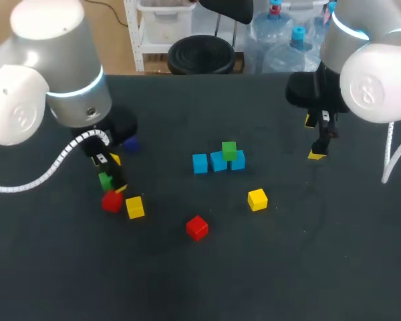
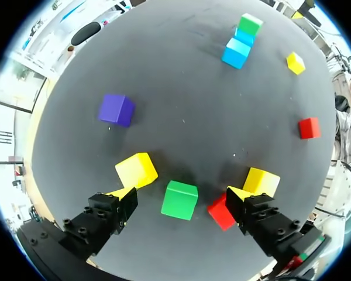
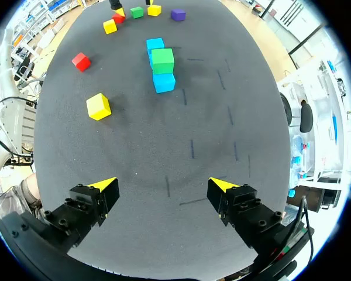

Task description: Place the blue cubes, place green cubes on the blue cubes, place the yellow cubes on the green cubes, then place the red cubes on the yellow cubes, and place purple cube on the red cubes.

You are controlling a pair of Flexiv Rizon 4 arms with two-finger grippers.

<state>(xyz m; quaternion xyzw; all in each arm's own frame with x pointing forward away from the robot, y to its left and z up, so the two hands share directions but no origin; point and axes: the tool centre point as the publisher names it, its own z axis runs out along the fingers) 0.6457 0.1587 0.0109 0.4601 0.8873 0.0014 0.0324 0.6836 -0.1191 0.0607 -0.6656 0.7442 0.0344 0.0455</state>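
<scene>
**Left pincer** (image 2: 179, 193): spread wide over a small matte green cube (image 2: 179, 202) near the tabletop's left edge. The cube lies between the fingers and touches neither.

**Neighbours:** a yellow cube (image 2: 137, 170) sits just beside one finger, and a red cube (image 2: 221, 213) and a second yellow cube (image 2: 261, 181) sit by the other. A purple cube (image 2: 116, 110) lies farther ahead.

**Tabletop's middle:** a row of three blue cubes (image 1: 218, 162), with one stacked green cube (image 1: 228, 150) already on it.

**Right pincer** (image 3: 164, 190): likewise spread and empty, near the right edge over the bare black tabletop (image 3: 222, 117).

**Step in hand, by judgement:** the green layer. The next move calls for a straight descent and a squeeze on the green cube without nudging its neighbours. The cube then needs carrying to the blue row.

**Hard to make out:** which blue cubes the stacked green cube rests upon. In the head view the left arm hides most of its pincer.
</scene>
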